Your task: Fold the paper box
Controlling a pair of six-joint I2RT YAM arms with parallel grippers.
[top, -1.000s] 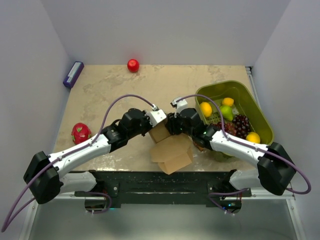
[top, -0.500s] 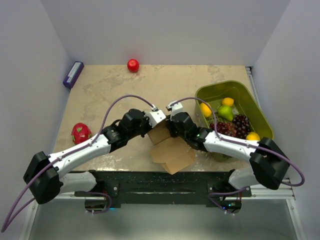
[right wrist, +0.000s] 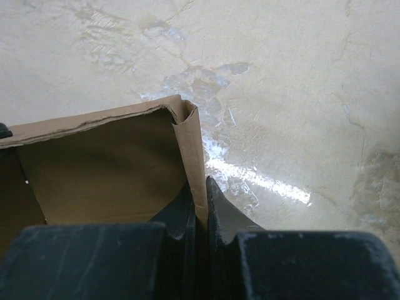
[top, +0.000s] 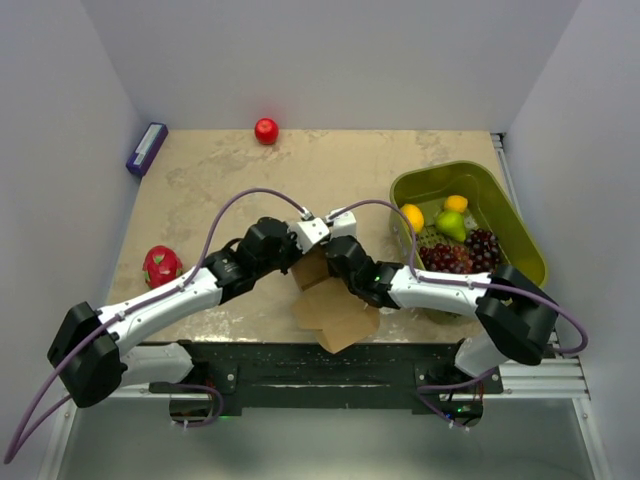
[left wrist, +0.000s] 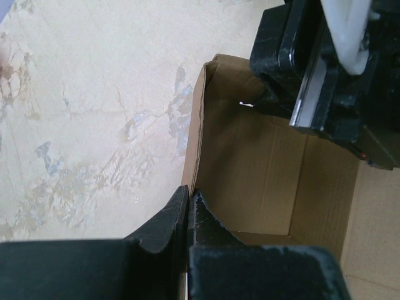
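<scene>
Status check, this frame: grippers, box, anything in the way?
Left gripper shut on plain brown cardboard box wall. Right gripper shut on another wall. Box open-topped, unfinished. Green plastic basket clear of it.

Top view: fixed high above and behind the arm bases, tilted down over the whole beige marbled tabletop [top: 200, 180]. It is far off, so the plain brown cardboard paper box [top: 335, 305] looks small.
Left wrist view: mounted on the left arm, it looks along the black left end effector [left wrist: 189, 192] into the paper box from very close.
Right wrist view: mounted on the right arm, it looks past the black right end effector [right wrist: 200, 185] at a paper box corner, equally close.
Shared: all three show the paper box and the tabletop beside it. The left wrist view also catches the black-and-white right arm [left wrist: 331, 62] over the paper box.
</scene>
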